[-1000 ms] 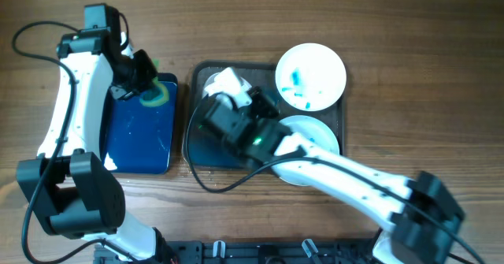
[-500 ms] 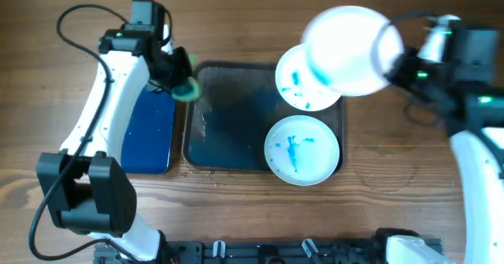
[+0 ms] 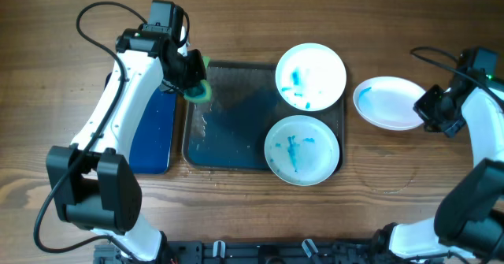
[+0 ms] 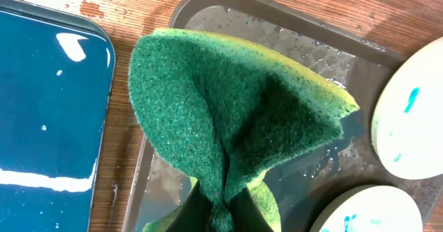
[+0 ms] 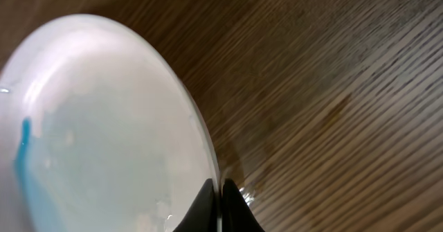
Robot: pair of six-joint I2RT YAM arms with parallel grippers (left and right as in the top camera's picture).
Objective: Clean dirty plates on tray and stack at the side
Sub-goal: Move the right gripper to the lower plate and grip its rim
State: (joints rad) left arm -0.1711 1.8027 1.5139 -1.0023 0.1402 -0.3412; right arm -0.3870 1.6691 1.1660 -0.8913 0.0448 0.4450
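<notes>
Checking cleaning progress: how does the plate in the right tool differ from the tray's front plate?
The held plate is off the dark tray, pinched by the right tool; the front plate lies on it. The held plate shows blue only near its left edge; the front plate has turquoise smears across its middle. Both are round and white.

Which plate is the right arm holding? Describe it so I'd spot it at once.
Find the dark tray in the middle of the wooden table. Just off its right side, a white plate is pinched at its rim by the right pincer. Unlike the two blue-smeared plates on the tray, it is nearly clean, with one faint blue streak.
</notes>
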